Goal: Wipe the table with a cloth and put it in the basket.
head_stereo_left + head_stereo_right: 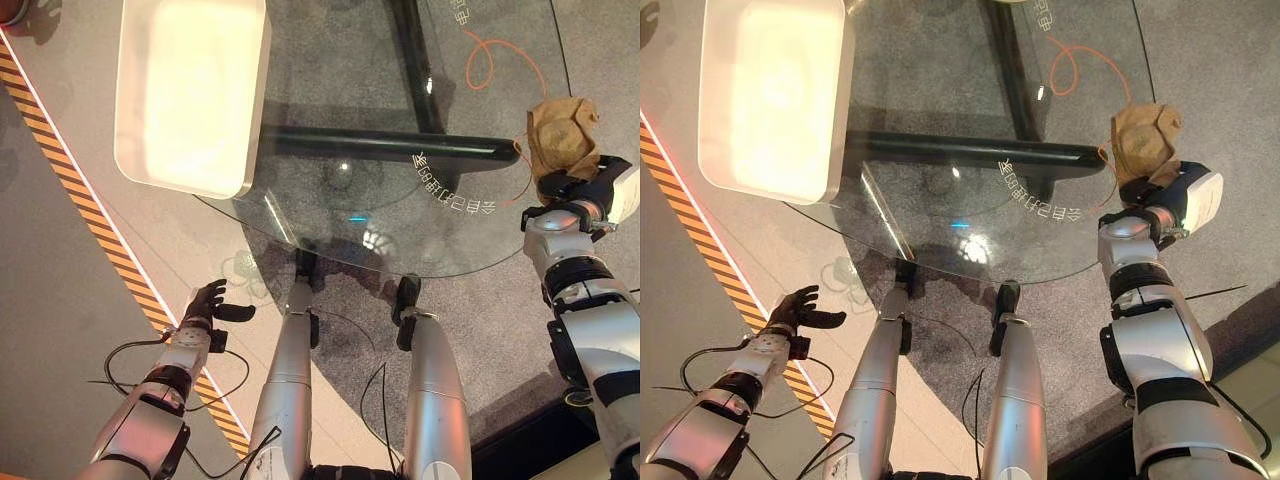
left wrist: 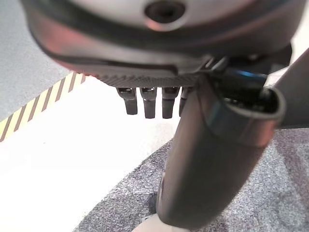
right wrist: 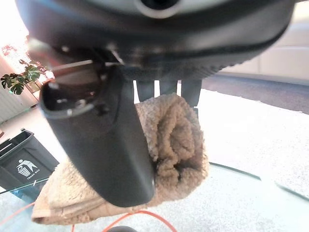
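Observation:
A crumpled brown cloth (image 1: 563, 135) is held up over the right edge of the round glass table (image 1: 400, 225). My right hand (image 1: 585, 190) reaches in from the right and is shut on the cloth. In the right wrist view the thumb and fingers (image 3: 169, 87) pinch a bunched fold of the cloth (image 3: 174, 145), and the rest of it hangs above the glass. A white rectangular basket (image 1: 130, 165) stands on the table's far left side. Below the table's left edge, my left hand (image 1: 205, 303) hangs over the floor, open and holding nothing, its fingers (image 2: 149, 104) straight.
An orange looped line (image 1: 490, 60) shows on the glass behind the cloth. Black table legs (image 1: 390, 145) run under the top. A yellow-and-black striped tape (image 1: 60, 170) crosses the floor at left. A dark trash bin (image 3: 19, 164) and a plant (image 3: 21, 77) stand beyond the table.

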You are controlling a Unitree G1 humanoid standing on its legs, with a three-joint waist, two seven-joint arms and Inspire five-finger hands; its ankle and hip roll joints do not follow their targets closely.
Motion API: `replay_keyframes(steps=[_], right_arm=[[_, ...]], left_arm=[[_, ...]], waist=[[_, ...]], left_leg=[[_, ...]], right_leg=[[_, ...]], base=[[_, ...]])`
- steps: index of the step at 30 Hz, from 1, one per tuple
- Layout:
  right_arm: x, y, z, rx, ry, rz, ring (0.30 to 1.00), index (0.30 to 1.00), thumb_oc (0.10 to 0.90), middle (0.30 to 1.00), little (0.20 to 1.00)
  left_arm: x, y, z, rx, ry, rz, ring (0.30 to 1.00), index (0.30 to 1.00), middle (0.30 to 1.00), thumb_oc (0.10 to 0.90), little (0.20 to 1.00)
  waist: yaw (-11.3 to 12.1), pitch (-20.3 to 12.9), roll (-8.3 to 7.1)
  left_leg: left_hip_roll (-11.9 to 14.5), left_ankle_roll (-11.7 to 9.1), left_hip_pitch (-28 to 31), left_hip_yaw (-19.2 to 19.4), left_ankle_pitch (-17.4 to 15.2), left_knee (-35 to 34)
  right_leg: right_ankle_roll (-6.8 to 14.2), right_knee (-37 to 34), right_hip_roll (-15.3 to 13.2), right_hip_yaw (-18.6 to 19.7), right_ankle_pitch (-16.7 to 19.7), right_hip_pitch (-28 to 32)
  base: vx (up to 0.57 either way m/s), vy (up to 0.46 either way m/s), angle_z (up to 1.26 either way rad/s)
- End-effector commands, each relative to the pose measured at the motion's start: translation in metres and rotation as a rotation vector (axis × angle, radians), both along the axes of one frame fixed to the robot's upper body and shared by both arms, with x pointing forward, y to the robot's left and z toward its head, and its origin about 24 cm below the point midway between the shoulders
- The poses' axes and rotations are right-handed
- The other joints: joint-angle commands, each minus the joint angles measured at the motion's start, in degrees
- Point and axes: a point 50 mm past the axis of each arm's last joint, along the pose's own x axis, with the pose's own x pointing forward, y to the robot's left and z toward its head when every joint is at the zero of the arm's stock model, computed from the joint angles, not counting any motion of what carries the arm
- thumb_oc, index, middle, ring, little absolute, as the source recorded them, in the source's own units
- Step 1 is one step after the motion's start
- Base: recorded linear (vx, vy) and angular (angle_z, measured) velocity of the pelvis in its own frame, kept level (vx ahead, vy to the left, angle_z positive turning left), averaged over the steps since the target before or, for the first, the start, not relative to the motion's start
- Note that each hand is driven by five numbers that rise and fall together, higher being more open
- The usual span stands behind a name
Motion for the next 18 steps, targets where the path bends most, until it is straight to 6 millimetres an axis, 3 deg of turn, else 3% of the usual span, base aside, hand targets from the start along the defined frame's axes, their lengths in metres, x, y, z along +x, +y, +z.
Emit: replay_keyframes(steps=[1,8,16,18], right_arm=[[-0.034,-0.059,0.02,-0.096,-0.037,-0.223,0.3,0.3,0.1,0.3,0.2],[-0.016,-0.034,0.045,-0.221,-0.099,-0.085,0.3,0.3,0.1,0.3,0.2],[0.008,0.03,0.087,-0.444,-0.195,0.129,0.3,0.3,0.1,0.3,0.2],[0.014,0.054,0.099,-0.546,-0.198,0.212,0.3,0.3,0.1,0.3,0.2]], left_arm=[[-0.012,0.021,-0.006,0.001,0.05,0.104,0.9,0.9,0.9,0.8,0.9],[-0.009,0.021,-0.004,0.003,0.053,0.099,0.9,0.9,0.9,0.8,0.9],[-0.008,0.013,-0.006,0.0,0.043,0.088,0.9,0.9,0.9,0.8,0.9],[-0.007,0.009,-0.007,0.0,0.039,0.078,0.9,0.9,0.9,0.8,0.9]], waist=[[0.18,-1.18,1.33],[0.26,-1.18,1.53],[0.44,-1.18,1.74],[0.72,-1.18,1.85]], left_leg=[[-3.9,5.19,2.22,4.86,-9.86,5.97],[-3.94,4.97,2.06,4.66,-9.79,6.07],[-4.28,4.75,2.18,4.63,-9.48,5.51],[-4.48,4.67,2.33,4.63,-9.29,5.29]], right_leg=[[-1.82,-11.74,5.07,-2.54,8.41,1.11],[-1.85,-11.65,4.95,-2.64,8.28,0.98],[-2.07,-12.01,4.93,-2.8,8.09,1.07],[-2.23,-12.21,4.81,-2.96,7.96,1.3]], base=[[0.0,0.0,0.0],[0.0,0.0,0.0],[-0.01,0.008,-0.04],[-0.01,0.017,-0.05]])
